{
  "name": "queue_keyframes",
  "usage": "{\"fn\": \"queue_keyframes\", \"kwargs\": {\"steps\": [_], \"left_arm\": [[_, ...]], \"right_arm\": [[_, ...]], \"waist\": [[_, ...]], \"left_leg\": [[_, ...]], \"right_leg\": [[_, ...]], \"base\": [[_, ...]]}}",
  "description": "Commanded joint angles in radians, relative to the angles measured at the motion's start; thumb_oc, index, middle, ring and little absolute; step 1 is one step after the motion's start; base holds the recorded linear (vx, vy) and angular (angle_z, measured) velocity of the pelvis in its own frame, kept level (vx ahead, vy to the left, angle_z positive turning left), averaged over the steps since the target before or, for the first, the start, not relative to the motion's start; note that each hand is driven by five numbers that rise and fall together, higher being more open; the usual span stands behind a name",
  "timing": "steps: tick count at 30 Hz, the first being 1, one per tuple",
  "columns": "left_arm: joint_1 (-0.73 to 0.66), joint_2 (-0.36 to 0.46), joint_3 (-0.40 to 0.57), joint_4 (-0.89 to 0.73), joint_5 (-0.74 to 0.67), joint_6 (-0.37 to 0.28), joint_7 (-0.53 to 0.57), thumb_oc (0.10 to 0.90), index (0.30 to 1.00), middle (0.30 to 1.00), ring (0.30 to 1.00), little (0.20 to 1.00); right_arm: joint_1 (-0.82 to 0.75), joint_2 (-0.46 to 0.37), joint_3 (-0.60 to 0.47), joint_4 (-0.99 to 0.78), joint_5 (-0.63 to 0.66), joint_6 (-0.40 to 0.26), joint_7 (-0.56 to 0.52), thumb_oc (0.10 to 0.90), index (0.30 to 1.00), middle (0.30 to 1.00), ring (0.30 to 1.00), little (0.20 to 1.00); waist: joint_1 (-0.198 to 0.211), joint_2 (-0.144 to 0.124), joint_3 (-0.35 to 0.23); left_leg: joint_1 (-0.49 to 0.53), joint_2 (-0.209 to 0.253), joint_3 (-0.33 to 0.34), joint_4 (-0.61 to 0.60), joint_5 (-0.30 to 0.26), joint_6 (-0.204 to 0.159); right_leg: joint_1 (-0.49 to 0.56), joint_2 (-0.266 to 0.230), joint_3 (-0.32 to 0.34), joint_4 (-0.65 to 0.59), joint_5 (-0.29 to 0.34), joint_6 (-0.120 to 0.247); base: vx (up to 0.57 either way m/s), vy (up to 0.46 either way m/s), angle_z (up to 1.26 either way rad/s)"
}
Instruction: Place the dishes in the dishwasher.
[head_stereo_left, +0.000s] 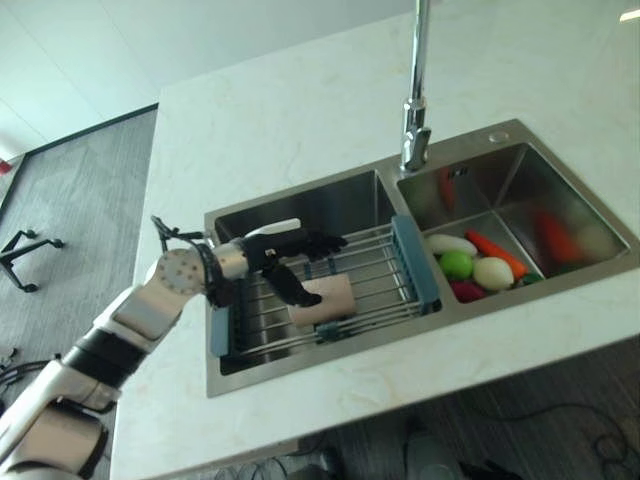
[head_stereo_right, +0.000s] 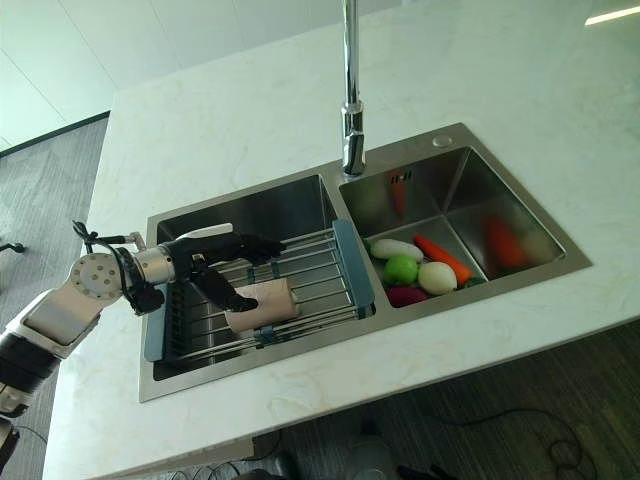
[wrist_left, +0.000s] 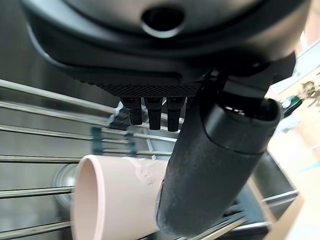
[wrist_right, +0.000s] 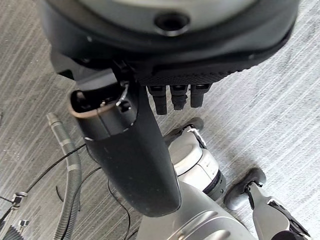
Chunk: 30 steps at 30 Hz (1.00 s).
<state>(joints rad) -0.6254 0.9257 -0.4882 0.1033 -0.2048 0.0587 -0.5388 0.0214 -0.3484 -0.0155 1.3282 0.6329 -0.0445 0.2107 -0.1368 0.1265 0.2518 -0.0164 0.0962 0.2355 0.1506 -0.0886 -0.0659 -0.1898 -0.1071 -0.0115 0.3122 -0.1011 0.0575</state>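
A pale pink cup (head_stereo_left: 325, 298) lies on its side on a wire drying rack (head_stereo_left: 385, 262) that spans the left basin of a steel double sink (head_stereo_left: 300, 195). My left hand (head_stereo_left: 288, 250) hovers just over the cup, its fingers stretched straight toward the rack's blue end piece. Its thumb (wrist_left: 215, 165) hangs down against the cup's (wrist_left: 110, 200) side away from the rim. Nothing is held in that hand. My right hand (wrist_right: 170, 40) hangs low over grey floor, fingers straight and holding nothing.
A tall chrome faucet (head_stereo_left: 415, 100) rises behind the divider between the basins. The right basin holds vegetables (head_stereo_left: 470, 265): a carrot, a green one, white ones and a dark red one. White marble counter (head_stereo_left: 300, 90) surrounds the sink.
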Motion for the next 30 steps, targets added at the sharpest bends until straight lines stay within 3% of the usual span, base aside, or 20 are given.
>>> {"fn": "queue_keyframes", "kwargs": {"steps": [1,8,12,19,22,26,27,30], "left_arm": [[-0.156,0.039,0.041,-0.029,0.069,-0.021,0.016,0.800,0.900,0.900,0.900,0.900],[-0.133,0.046,0.029,-0.031,0.105,0.010,-0.060,0.800,0.900,0.900,0.900,0.900],[-0.153,0.013,-0.024,0.008,0.233,-0.013,-0.076,0.800,0.900,0.900,0.900,0.900],[-0.174,-0.030,-0.091,0.040,0.316,-0.026,-0.125,0.800,0.900,0.900,0.900,0.900],[-0.192,-0.050,-0.130,0.063,0.400,-0.070,-0.143,0.800,0.900,0.900,0.900,0.900],[-0.203,-0.070,-0.162,0.085,0.411,-0.063,-0.113,0.800,0.900,0.900,0.900,0.900],[-0.203,-0.077,-0.163,0.091,0.422,-0.064,-0.088,0.400,0.300,0.300,0.300,0.300],[-0.202,-0.104,-0.169,0.119,0.466,-0.089,-0.043,0.400,0.300,0.300,0.300,0.300]], "right_arm": [[0.019,-0.003,-0.016,-0.049,0.045,-0.035,0.015,0.800,0.900,0.900,0.900,0.900],[0.008,-0.018,-0.026,-0.079,0.051,-0.055,0.023,0.800,0.900,0.900,0.900,0.900],[-0.014,-0.023,-0.019,-0.115,0.070,-0.068,0.033,0.800,0.900,0.900,0.900,0.900],[-0.028,-0.037,-0.024,-0.142,0.066,-0.085,0.026,0.800,0.900,0.900,0.900,0.900],[-0.037,-0.040,-0.021,-0.151,0.068,-0.092,0.029,0.800,0.900,0.900,0.900,0.900],[-0.050,-0.042,-0.014,-0.167,0.075,-0.112,0.033,0.800,0.900,0.900,0.900,0.900],[-0.050,-0.041,-0.012,-0.173,0.076,-0.114,0.033,0.800,0.900,0.900,0.900,0.900],[-0.052,-0.037,-0.007,-0.183,0.074,-0.122,0.025,0.800,0.900,0.900,0.900,0.900]], "waist": [[-0.016,-0.019,-0.043],[-0.018,-0.011,-0.004],[-0.032,-0.015,0.027],[-0.053,-0.012,0.062],[-0.063,-0.012,0.075],[-0.072,-0.016,0.094],[-0.073,-0.018,0.097],[-0.079,-0.023,0.104]], "left_leg": [[-0.075,-0.015,-0.072,0.149,-0.163,0.027],[-0.098,-0.021,-0.077,0.149,-0.157,0.030],[-0.116,-0.022,-0.077,0.149,-0.155,0.031],[-0.129,-0.025,-0.072,0.149,-0.154,0.031],[-0.135,-0.026,-0.071,0.149,-0.153,0.033],[-0.143,-0.027,-0.072,0.149,-0.154,0.034],[-0.145,-0.027,-0.072,0.149,-0.155,0.034],[-0.148,-0.024,-0.069,0.149,-0.156,0.033]], "right_leg": [[0.044,-0.082,-0.024,-0.012,-0.077,0.106],[0.019,-0.092,-0.024,-0.012,-0.070,0.110],[-0.007,-0.093,-0.014,-0.012,-0.062,0.112],[-0.027,-0.096,-0.002,-0.012,-0.053,0.116],[-0.037,-0.095,0.005,-0.012,-0.048,0.117],[-0.049,-0.095,0.011,-0.012,-0.043,0.118],[-0.052,-0.094,0.012,-0.012,-0.043,0.118],[-0.057,-0.092,0.015,-0.012,-0.042,0.117]], "base": [[0.01,0.015,-0.06],[0.00,0.022,0.02],[0.00,0.000,0.00],[0.00,0.013,-0.02],[0.00,0.000,0.00],[0.00,0.000,0.00],[0.00,0.000,0.00],[0.00,0.000,0.00]]}}
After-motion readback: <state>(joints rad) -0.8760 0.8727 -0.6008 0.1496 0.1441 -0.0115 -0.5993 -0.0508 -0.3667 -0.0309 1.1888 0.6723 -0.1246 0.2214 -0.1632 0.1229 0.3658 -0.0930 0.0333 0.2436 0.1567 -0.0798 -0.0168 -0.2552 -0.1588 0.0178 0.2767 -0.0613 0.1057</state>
